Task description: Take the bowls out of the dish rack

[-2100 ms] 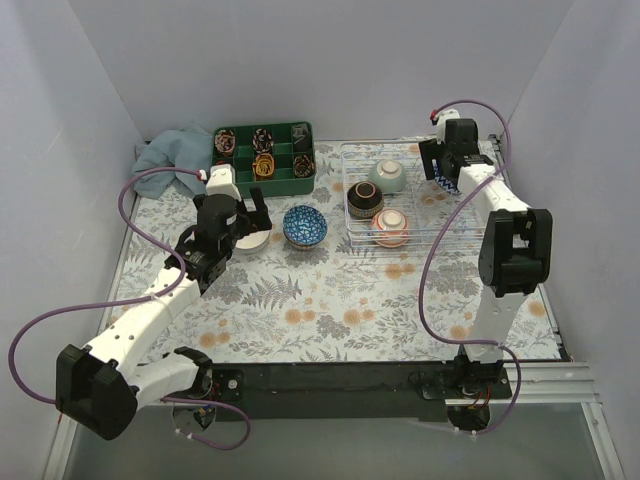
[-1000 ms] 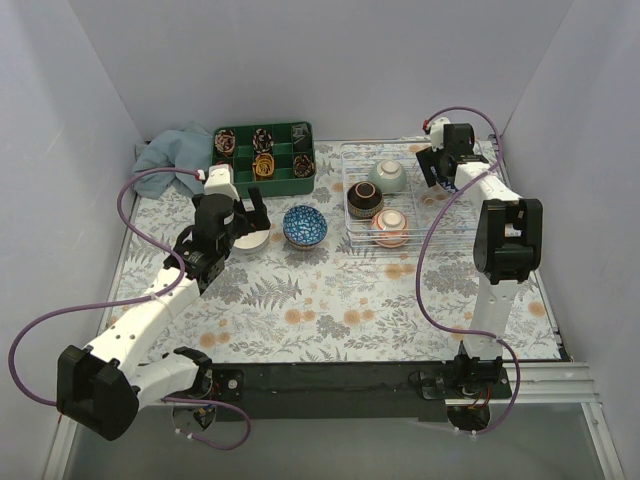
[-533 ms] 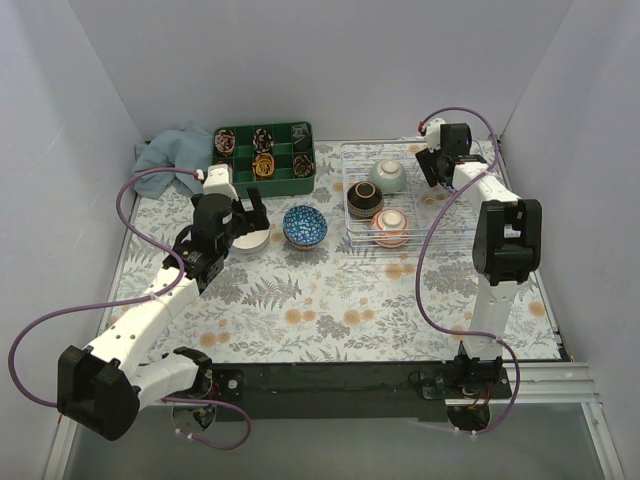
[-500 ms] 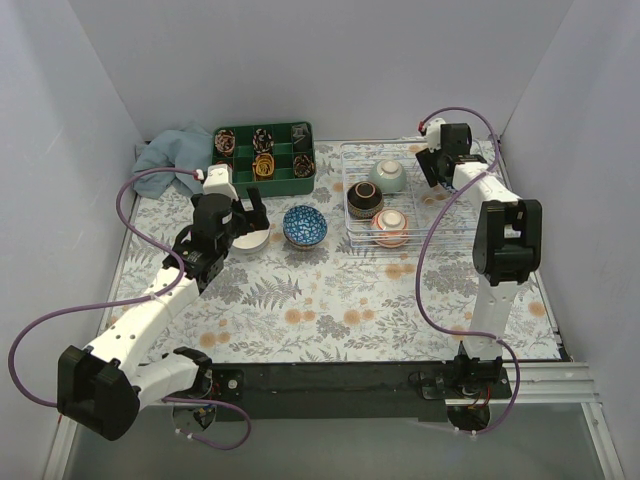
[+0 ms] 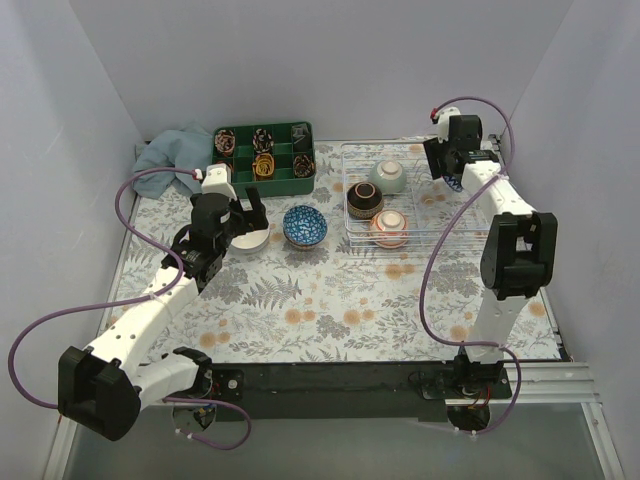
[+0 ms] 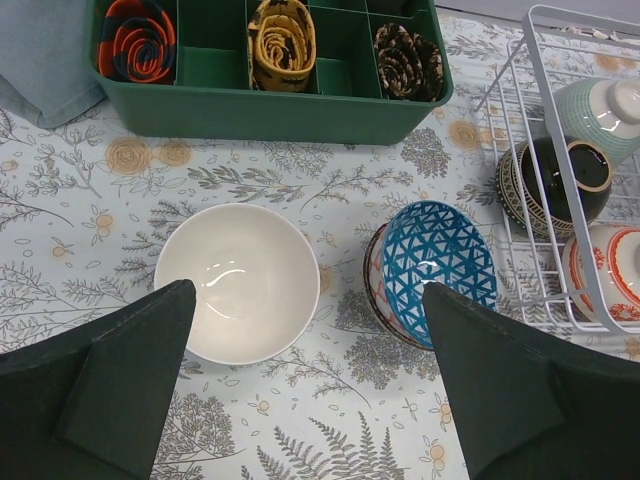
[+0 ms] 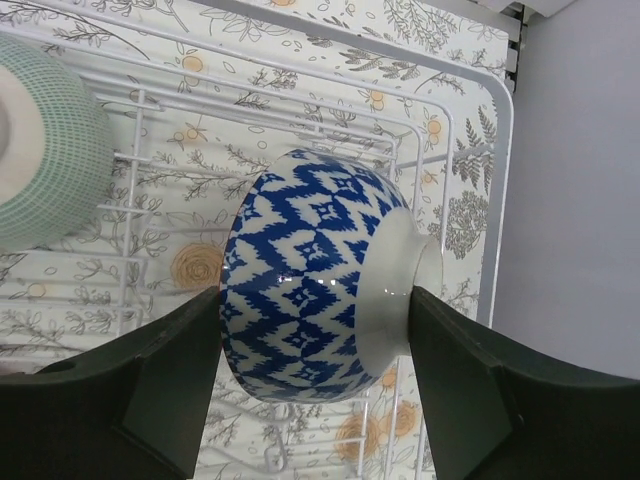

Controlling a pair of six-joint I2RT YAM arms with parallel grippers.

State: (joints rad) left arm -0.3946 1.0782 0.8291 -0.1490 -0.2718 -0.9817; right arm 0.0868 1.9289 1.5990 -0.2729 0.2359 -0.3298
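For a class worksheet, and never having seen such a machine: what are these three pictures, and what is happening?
Two robot arms are bolted at the near edge of a table. The wide picture looks down from above; the other two come from a camera on each wrist. The left pincer hangs open above a white bowl, beside a blue bowl, near a green tray. The right pincer straddles a patterned bowl over the wire rack; whether it grips is unclear.

The blue-and-white bowl (image 7: 310, 290) and the white bowl (image 6: 237, 282) are smooth, glossy glazed ceramic. The dish rack (image 5: 440, 215) is thin white-coated wire. The green compartment tray (image 6: 270, 110) looks like smooth plastic, the blue towel (image 6: 40, 50) is soft cloth, and the floral tabletop (image 6: 300, 420) is matt.
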